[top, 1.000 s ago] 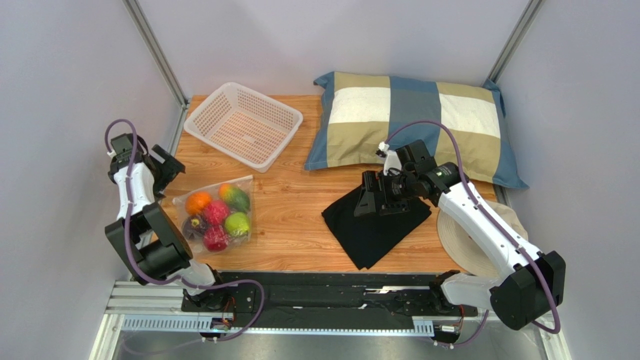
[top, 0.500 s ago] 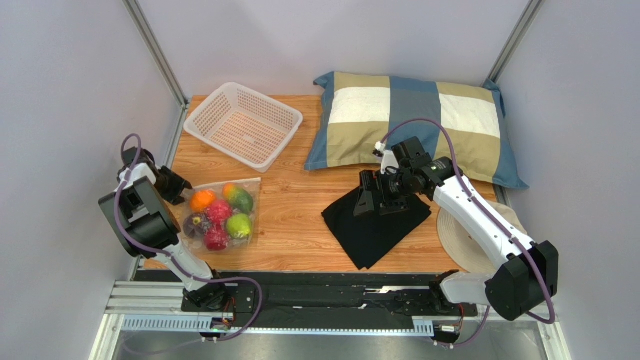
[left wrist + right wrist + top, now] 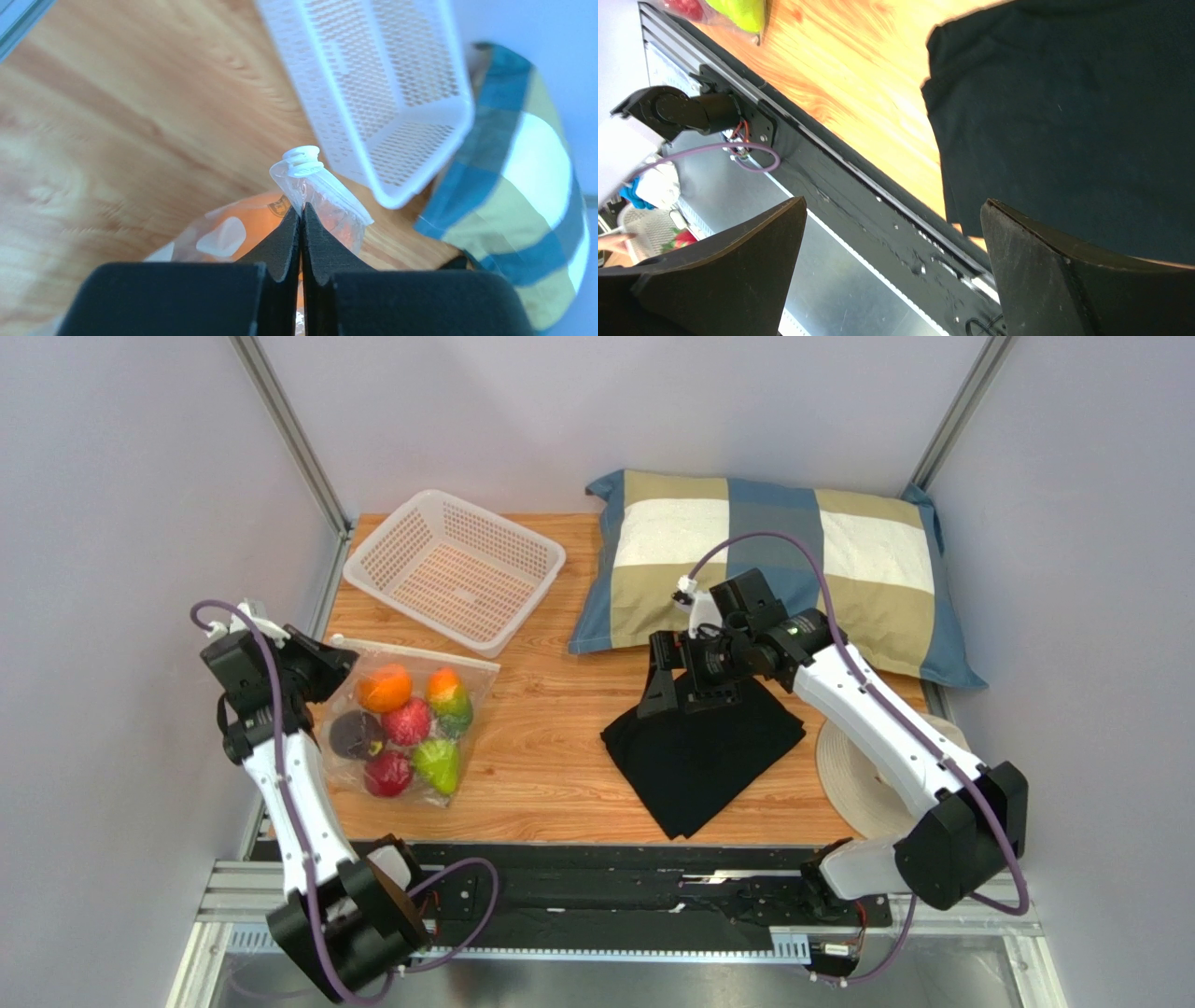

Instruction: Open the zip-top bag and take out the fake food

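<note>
The zip-top bag [image 3: 415, 672], clear with white dots, lies on the wooden table at the left with the fake food inside: an orange fruit [image 3: 383, 688], red ones [image 3: 408, 723], a green one [image 3: 438, 765] and a dark purple one [image 3: 354, 738]. My left gripper [image 3: 330, 669] is shut on the bag's top left corner. In the left wrist view its jaws [image 3: 302, 208] pinch the clear film just below the zip strip [image 3: 303, 155]. My right gripper [image 3: 662, 686] hovers open above the black cloth [image 3: 701, 756], with nothing between its fingers [image 3: 892, 203].
A white lattice basket [image 3: 456, 567] stands at the back left, close behind the bag. A checked pillow [image 3: 779, 574] fills the back right. A beige hat [image 3: 859, 791] lies under the right arm. The metal rail [image 3: 829, 231] runs along the near table edge.
My left gripper closed on the bag's corner as the arm swung round, and the bag shifted up and back. My right gripper drifted left, still open.
</note>
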`<action>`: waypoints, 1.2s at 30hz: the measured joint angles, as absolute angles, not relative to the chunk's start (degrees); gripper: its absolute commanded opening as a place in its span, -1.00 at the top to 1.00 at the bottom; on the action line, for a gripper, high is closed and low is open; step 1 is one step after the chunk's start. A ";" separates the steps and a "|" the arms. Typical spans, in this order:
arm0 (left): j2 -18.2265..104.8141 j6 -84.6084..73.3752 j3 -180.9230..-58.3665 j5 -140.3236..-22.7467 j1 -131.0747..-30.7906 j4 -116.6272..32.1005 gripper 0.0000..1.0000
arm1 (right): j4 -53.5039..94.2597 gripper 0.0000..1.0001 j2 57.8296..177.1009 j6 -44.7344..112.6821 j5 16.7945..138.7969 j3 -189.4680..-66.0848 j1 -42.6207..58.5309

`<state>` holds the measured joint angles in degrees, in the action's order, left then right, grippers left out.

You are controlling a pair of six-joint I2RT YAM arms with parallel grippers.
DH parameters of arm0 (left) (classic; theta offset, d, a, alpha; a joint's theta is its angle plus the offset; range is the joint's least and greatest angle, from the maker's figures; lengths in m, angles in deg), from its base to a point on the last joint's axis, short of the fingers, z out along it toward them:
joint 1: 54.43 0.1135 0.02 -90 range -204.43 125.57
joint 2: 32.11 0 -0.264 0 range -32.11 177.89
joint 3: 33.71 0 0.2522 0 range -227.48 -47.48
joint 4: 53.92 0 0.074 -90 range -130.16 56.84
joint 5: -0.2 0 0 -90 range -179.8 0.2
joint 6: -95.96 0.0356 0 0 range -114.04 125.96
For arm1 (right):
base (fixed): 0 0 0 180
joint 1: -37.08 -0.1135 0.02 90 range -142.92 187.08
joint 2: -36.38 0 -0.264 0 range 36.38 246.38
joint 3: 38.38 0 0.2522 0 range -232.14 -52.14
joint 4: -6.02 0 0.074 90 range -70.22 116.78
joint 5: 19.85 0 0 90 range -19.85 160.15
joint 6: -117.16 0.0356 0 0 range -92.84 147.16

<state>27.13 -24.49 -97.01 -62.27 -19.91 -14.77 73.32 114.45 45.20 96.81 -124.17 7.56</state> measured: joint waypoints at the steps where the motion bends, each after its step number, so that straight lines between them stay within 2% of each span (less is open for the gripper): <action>1: 24.07 -24.32 -95.68 -60.06 -19.91 -16.43 1.00 | 72.56 -0.99 115.10 45.46 96.83 -124.43 7.21; 6: 15.11 -22.46 -91.00 -49.52 -21.13 -18.49 1.00 | 67.38 -1.00 119.54 47.74 96.79 -126.97 4.05; 12: 13.08 -18.92 -91.03 -40.96 -29.20 -18.55 1.00 | 57.23 -1.00 124.68 47.67 99.06 -132.54 -2.10; 17: 12.60 -18.02 -91.07 -36.28 -33.24 -19.06 1.00 | 49.23 -0.94 132.57 44.17 100.94 -141.85 -7.21; 21: 12.03 -18.83 -91.07 -34.49 -35.12 -20.39 1.00 | 45.61 -0.62 139.23 42.05 101.60 -148.35 -10.01; 25: 11.26 -19.88 -91.03 -33.22 -36.61 -20.96 1.00 | 44.62 -0.48 144.94 41.73 101.81 -154.07 -11.78; 29: 11.07 -20.32 -91.03 -32.37 -37.35 -21.18 1.00 | 43.46 -0.10 147.04 42.16 101.77 -155.62 -12.59; 32: 11.07 -20.52 -91.03 -32.08 -37.59 -21.22 1.00 | 42.61 -0.07 148.08 42.75 102.38 -156.69 -12.65; 34: 11.07 -20.69 -91.00 -31.97 -37.59 -21.35 1.00 | 42.04 0.03 148.48 43.30 103.21 -156.89 -12.76; 36: 11.04 -20.93 -90.92 -31.80 -37.59 -21.66 1.00 | 41.72 0.24 148.72 43.69 103.76 -156.89 -12.89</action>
